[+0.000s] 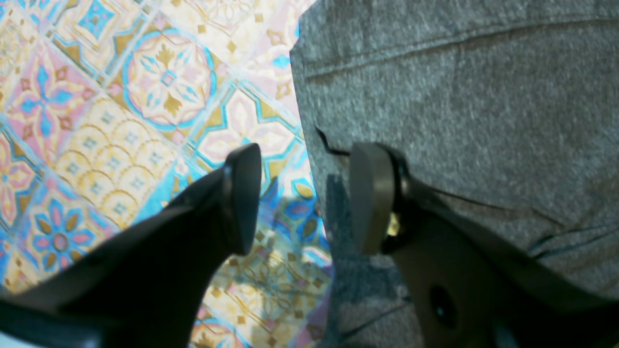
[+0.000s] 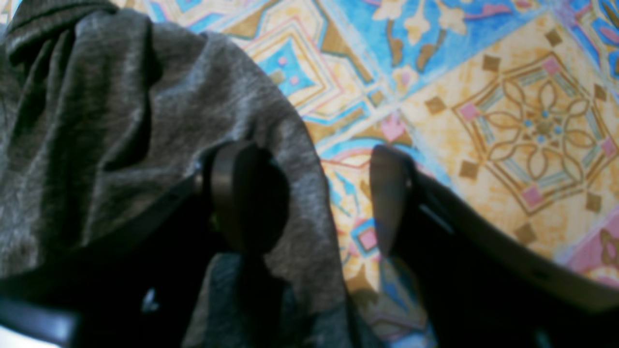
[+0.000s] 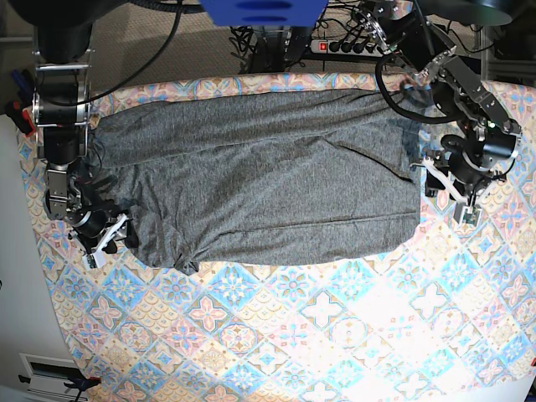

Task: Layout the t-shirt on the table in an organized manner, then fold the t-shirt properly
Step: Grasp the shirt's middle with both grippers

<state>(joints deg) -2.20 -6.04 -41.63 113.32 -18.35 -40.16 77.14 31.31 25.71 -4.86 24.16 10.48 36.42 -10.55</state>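
Note:
The charcoal-grey t-shirt point(image 3: 260, 180) lies spread wide across the back half of the table point(image 3: 318, 327), its lower left corner bunched. My left gripper point(image 1: 307, 198) is open and straddles the shirt's side edge point(image 1: 309, 145), with one finger point(image 1: 370, 198) over the cloth and the other point(image 1: 242, 198) over bare tablecloth. In the base view this left gripper point(image 3: 427, 177) sits at the shirt's right edge. My right gripper point(image 2: 314, 198) is open too, with a rumpled fold of the t-shirt point(image 2: 159, 121) draped by its left finger point(image 2: 237, 193). In the base view the right gripper point(image 3: 121, 230) is at the shirt's lower left corner.
A power strip with cables point(image 3: 335, 43) lies behind the table's far edge, and a blue object point(image 3: 260, 10) hangs at the top. The table's left edge point(image 3: 38, 251) runs close beside the right arm. Patterned tablecloth point(image 3: 276, 335) fills the front.

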